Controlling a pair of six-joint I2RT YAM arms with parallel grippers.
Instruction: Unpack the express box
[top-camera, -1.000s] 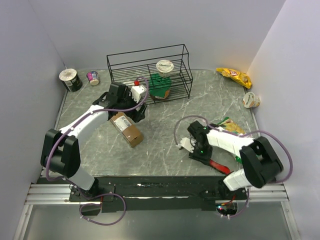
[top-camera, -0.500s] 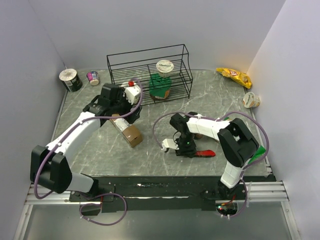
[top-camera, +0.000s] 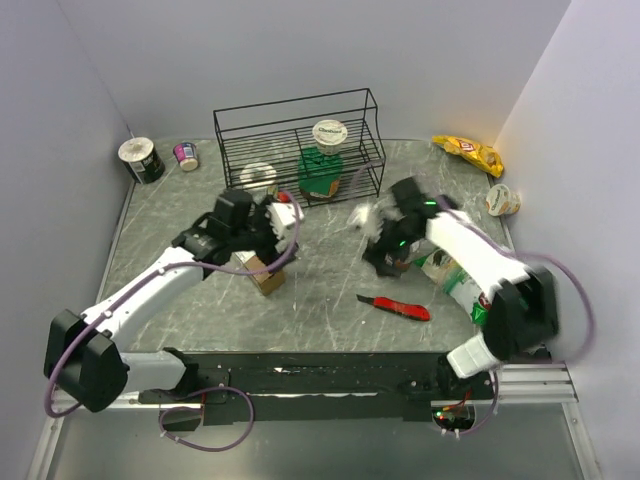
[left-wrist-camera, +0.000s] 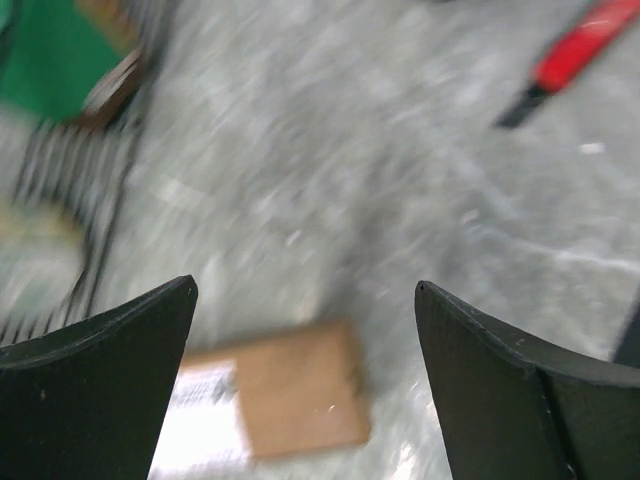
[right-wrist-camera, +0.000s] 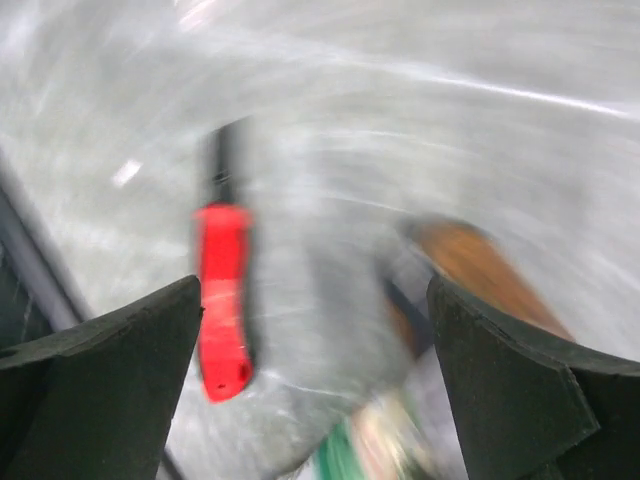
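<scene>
Brown cardboard, long and narrow: the express box lies on the grey marbled bench, left of centre, just beneath the left tool. At the far side a black wire rack holds a green tub.

Left wrist: fingers spread wide, nothing gripped, the box's white label below.

Right wrist, blurred: the right tool gapes empty above a red cutter.

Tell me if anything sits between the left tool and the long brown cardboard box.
Nothing visible does. The open left tool hangs over the brown cardboard box, and the left wrist view shows only bare grey tabletop between them. The red-handled knife lies well off to the side.
</scene>
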